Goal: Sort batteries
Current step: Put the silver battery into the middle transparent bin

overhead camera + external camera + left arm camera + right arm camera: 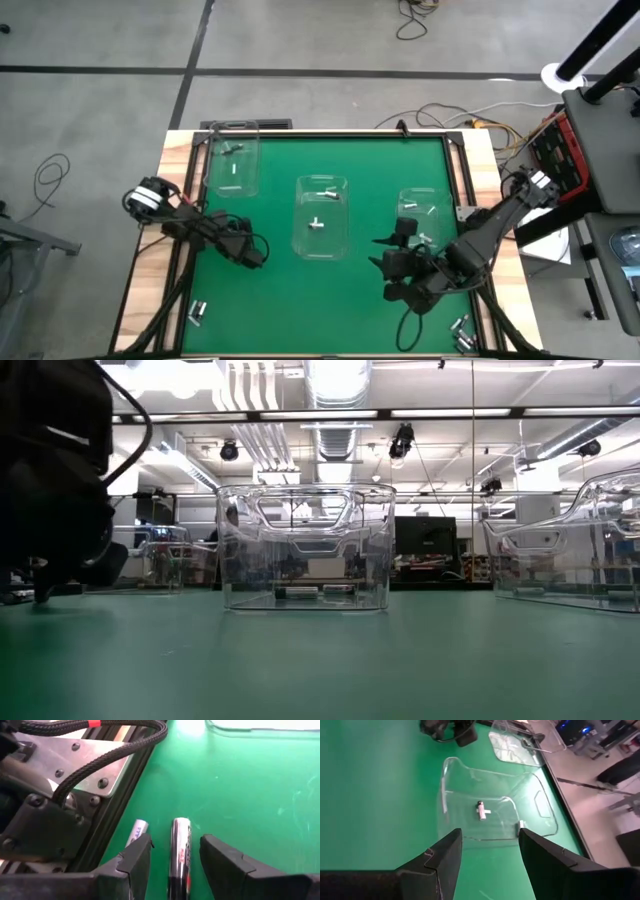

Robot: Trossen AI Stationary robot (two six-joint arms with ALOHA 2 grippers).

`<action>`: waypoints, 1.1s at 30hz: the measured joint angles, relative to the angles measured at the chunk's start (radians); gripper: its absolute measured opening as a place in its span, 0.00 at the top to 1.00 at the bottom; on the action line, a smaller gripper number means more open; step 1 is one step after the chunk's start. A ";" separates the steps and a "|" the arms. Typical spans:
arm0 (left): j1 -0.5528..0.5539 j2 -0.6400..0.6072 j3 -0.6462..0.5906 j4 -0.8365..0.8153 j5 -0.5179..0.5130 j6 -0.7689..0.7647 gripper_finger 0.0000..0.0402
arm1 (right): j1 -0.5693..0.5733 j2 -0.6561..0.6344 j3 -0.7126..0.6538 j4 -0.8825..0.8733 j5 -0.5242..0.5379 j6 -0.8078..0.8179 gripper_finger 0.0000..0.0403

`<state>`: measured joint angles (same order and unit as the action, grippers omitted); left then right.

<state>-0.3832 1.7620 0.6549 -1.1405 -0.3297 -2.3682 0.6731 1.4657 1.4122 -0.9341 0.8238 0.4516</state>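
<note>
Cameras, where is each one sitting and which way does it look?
High view: above the table, facing straight down; left arm and right arm show.
Low view: at tabletop height, facing level across to the middle bin; a dark arm shows.
Left wrist view: on the left arm, facing a battery inside the open left pincer.
Right wrist view: on the right arm, facing the middle bin past the open right pincer.
Shared: high, low and right wrist views all show that bin.
</note>
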 joint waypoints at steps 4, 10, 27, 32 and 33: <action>-0.002 -0.008 -0.018 0.031 -0.038 0.003 0.62 | 0.005 -0.001 -0.007 -0.001 0.009 0.005 0.53; 0.001 -0.010 0.009 0.038 -0.077 0.053 0.71 | 0.003 -0.001 -0.008 0.000 0.016 0.006 0.53; -0.042 -0.086 0.059 0.123 -0.238 0.218 0.92 | 0.109 0.008 -0.083 0.003 0.016 0.175 0.53; -0.042 -0.167 0.086 0.150 -0.354 0.373 0.92 | 0.112 0.053 -0.161 0.092 0.017 0.241 0.53; -0.042 -0.186 0.094 0.150 -0.379 0.412 0.92 | 0.112 0.064 -0.174 0.121 0.015 0.244 0.53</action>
<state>-0.4252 1.5763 0.7494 -0.9906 -0.7092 -1.9558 0.7850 1.5296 1.2381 -0.8130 0.8391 0.6956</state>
